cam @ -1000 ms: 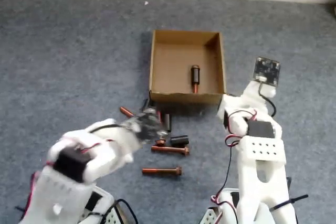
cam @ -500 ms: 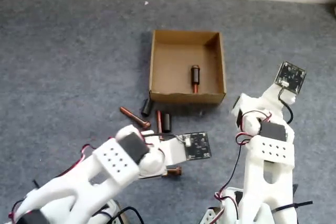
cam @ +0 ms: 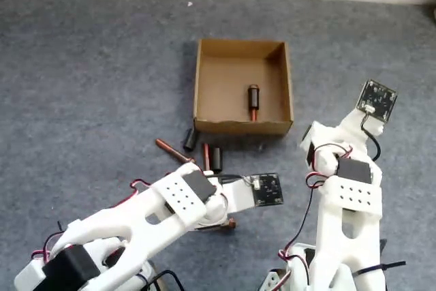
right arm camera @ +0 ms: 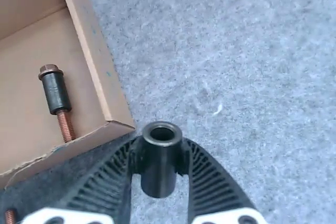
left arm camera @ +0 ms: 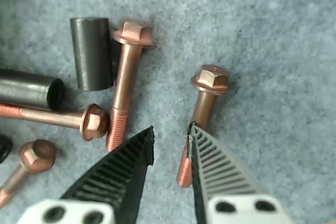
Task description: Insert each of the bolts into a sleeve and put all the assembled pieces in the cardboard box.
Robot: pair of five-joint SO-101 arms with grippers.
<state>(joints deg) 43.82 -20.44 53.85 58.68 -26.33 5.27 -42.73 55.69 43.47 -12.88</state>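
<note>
My left gripper point(left arm camera: 170, 137) is open just above the carpet, and one finger touches the threaded shank of a copper bolt point(left arm camera: 206, 103). A second bolt point(left arm camera: 127, 72) lies beside a short black sleeve point(left arm camera: 91, 52); a longer sleeve point(left arm camera: 27, 88) and two more bolts point(left arm camera: 58, 117) lie past them. My right gripper point(right arm camera: 159, 153) is shut on an upright black sleeve point(right arm camera: 158, 174), beside the corner of the cardboard box point(right arm camera: 89, 56). One assembled bolt and sleeve point(cam: 253, 99) lies inside the box point(cam: 242, 127).
In the high view my left arm point(cam: 184, 199) covers most of the loose bolts in front of the box. Two bolts point(cam: 169, 148) and two sleeves point(cam: 191, 139) show beyond it. The right arm point(cam: 340, 175) stands right of the box over grey carpet.
My left arm has swung right over the loose bolts and lowered, now hiding them from above. The right arm shifted slightly right, then held still with its sleeve.
</note>
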